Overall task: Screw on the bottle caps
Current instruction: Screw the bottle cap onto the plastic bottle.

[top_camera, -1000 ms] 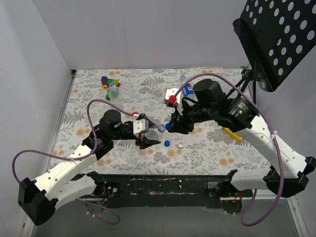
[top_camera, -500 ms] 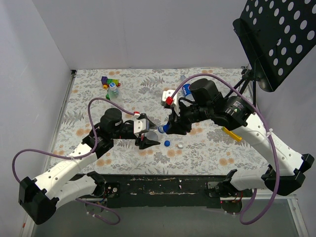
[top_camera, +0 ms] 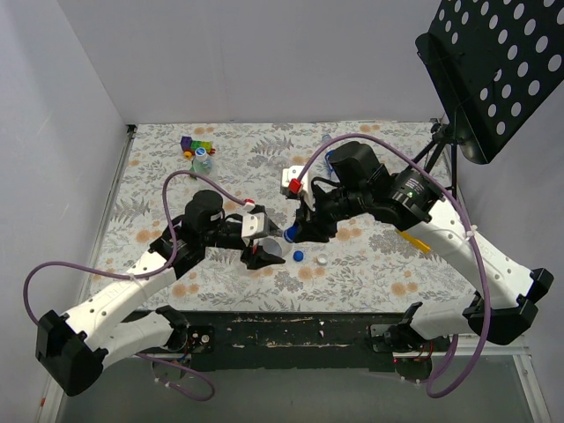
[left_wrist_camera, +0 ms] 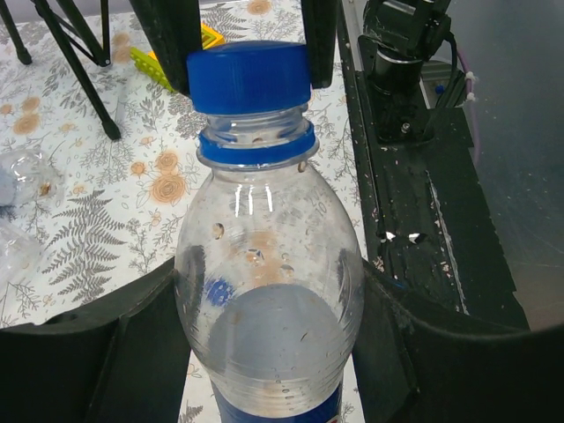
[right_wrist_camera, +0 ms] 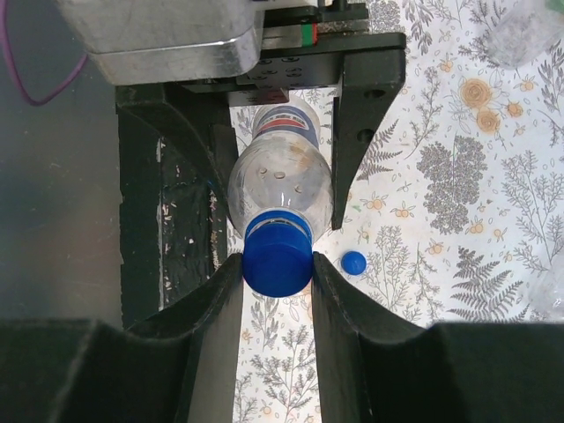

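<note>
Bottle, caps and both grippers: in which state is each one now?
bottle: held at its body.
cap: on the neck, seemingly not fully down.
left gripper: shut on bottle.
right gripper: shut on cap.
loose cap: lying on table.

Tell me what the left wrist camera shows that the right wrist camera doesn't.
Only the left wrist view: black stand legs, a yellow piece on the cloth, and an arm base beyond it. Only the right wrist view: a grey metal housing above the left jaws and, in plain sight, a loose blue cap on the cloth. Both: the clear bottle held in the left jaws, its fitted blue cap pinched between the right jaws.
</note>
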### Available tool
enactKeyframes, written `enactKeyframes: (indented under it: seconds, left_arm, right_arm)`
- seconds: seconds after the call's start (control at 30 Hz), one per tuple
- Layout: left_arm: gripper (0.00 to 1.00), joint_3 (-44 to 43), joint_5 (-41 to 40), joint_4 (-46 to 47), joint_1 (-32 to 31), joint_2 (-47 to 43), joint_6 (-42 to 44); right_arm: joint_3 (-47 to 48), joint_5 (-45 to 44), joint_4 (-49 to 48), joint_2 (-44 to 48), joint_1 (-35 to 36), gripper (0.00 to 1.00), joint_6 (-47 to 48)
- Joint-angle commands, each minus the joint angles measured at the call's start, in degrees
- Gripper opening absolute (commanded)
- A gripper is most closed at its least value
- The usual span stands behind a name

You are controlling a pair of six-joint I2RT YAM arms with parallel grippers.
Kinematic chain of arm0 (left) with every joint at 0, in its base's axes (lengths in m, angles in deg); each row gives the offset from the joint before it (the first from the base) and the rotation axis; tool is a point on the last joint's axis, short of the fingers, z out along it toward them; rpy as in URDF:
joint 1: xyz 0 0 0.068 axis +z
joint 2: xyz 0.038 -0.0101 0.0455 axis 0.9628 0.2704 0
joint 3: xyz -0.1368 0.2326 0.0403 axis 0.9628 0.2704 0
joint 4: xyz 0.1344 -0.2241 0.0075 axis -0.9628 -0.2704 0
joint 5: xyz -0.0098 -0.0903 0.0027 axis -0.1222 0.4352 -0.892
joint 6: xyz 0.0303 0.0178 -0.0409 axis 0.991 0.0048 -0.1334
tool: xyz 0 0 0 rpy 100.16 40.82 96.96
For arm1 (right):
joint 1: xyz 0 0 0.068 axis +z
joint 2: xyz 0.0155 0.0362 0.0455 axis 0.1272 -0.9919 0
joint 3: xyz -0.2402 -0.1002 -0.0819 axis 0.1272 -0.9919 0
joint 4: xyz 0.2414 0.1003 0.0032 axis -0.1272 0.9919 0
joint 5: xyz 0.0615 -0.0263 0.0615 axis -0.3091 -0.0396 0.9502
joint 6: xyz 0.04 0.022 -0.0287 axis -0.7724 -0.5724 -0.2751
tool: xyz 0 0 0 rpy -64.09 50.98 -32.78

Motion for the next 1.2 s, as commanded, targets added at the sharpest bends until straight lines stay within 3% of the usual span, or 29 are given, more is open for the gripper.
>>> enactKeyframes:
  seconds: [0.0,0.2,0.33,0.57,0.7,1.17]
  left_arm:
    - [0.0,-4.2,5.2,0.3,0.7,0.2,2.2]
    - [0.0,-4.5,17.2,4.1,5.6,3.1,-0.3]
    - [0.0,-5.0,20.8,6.5,7.6,4.6,-1.6]
    - [0.0,-9.4,18.8,-1.3,7.7,7.8,3.8]
    - [0.0,-7.6,15.2,-1.9,7.7,6.2,5.4]
    - [0.0,4.4,9.3,17.6,7.3,-2.5,-2.0]
  right_arm:
    - [-0.1,2.4,1.3,-0.5,1.0,0.32,4.0]
    - [-0.8,4.3,3.3,-1.2,2.0,0.32,10.1]
    - [0.1,6.7,6.2,-3.2,2.2,0.32,14.5]
    - [4.7,5.4,10.0,-8.7,2.6,0.31,17.9]
    - [5.9,4.4,11.1,-10.6,2.8,0.3,18.6]
    - [3.6,6.1,5.2,-12.6,2.7,0.27,11.4]
